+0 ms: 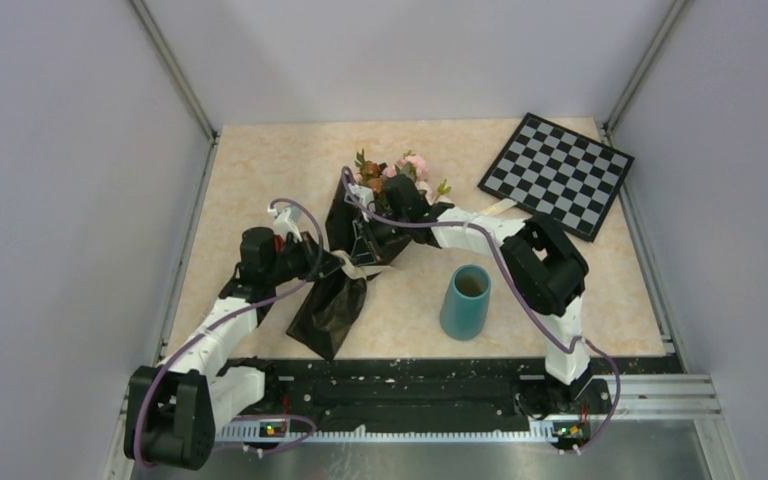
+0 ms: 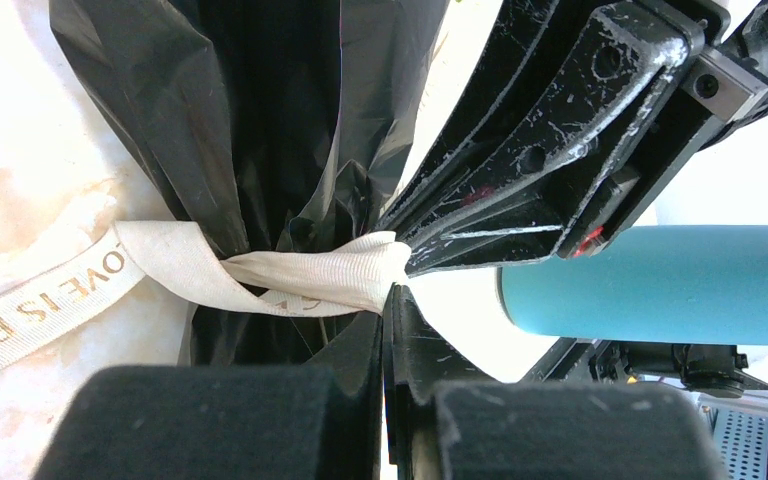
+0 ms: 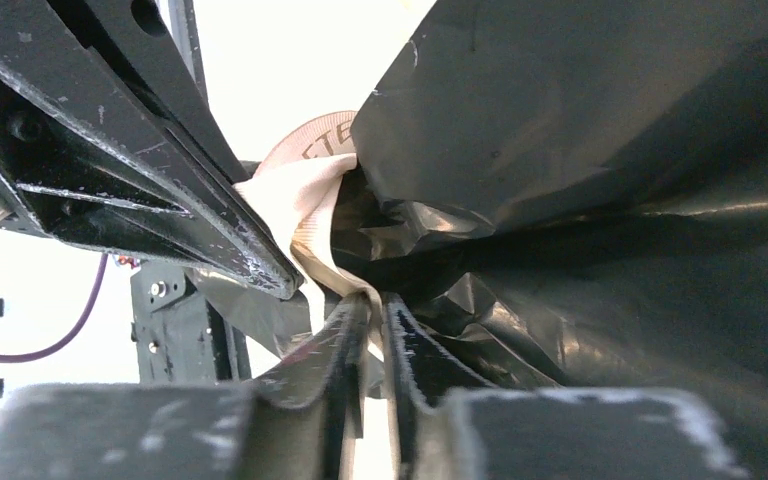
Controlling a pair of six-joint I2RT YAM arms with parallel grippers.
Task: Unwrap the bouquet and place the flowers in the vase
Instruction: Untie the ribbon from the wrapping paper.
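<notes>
The bouquet (image 1: 328, 310) lies slantwise on the table in glossy black paper (image 2: 250, 120), tied at the waist with a cream ribbon (image 2: 300, 275). Its flowers (image 1: 400, 172), pink and orange roses, poke out at the far end. My left gripper (image 1: 348, 266) is shut, and a fold of the ribbon ends at its tips (image 2: 392, 295). My right gripper (image 3: 372, 300) comes from the other side, its jaws nearly together with a strand of ribbon (image 3: 295, 200) pinched between them. The two grippers meet tip to tip at the knot. The teal vase (image 1: 465, 302) stands upright to the right of them.
A black-and-white checkerboard (image 1: 557, 172) lies at the back right. Grey walls close in the table on three sides. The arm bases and a black rail (image 1: 410, 390) run along the near edge. The vase (image 2: 660, 285) is close behind the right gripper's fingers (image 2: 530, 160).
</notes>
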